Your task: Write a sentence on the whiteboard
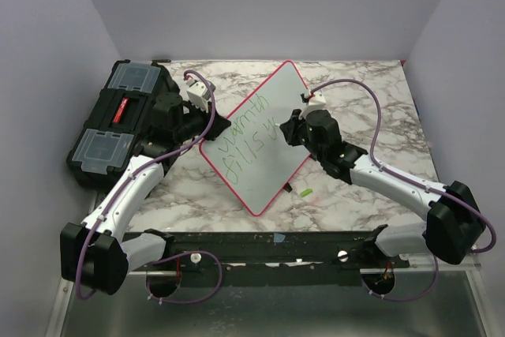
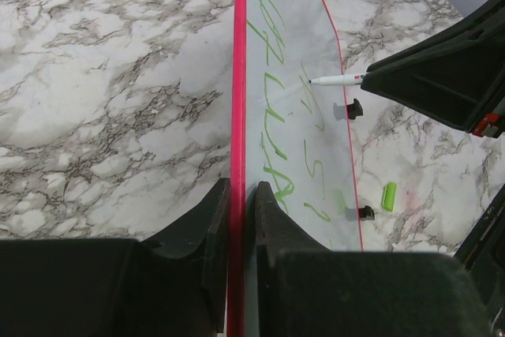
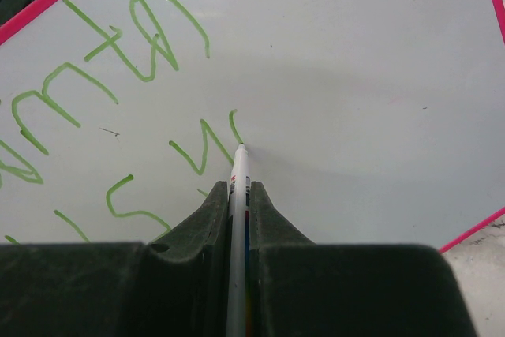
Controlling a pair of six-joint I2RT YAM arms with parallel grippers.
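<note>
Marker (image 3: 240, 165) tip touches the whiteboard (image 1: 278, 116), slantwise on the table (image 1: 363, 100), ending the sentence's (image 3: 142, 29) second line, blank board beyond; right gripper (image 3: 238, 189) clamps the marker, left gripper (image 2: 239, 195) pinches the rim.

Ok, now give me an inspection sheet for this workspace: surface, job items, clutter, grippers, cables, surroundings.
Surface: table, white marble pattern with grey veins.
Job's things: whiteboard, pink-rimmed, set diagonally mid-table; sentence in green, unfinished, newest stroke at the tip of the marker.
Clutter: black toolbox at far left; green cap loose on the table by the board's near edge.
Grippers: left gripper shut on the whiteboard's rim; right gripper shut on the marker, tip on the board.
Cables: purple cables loop off both arms; no snag seen.
Surroundings: plain walls on three sides.
</note>
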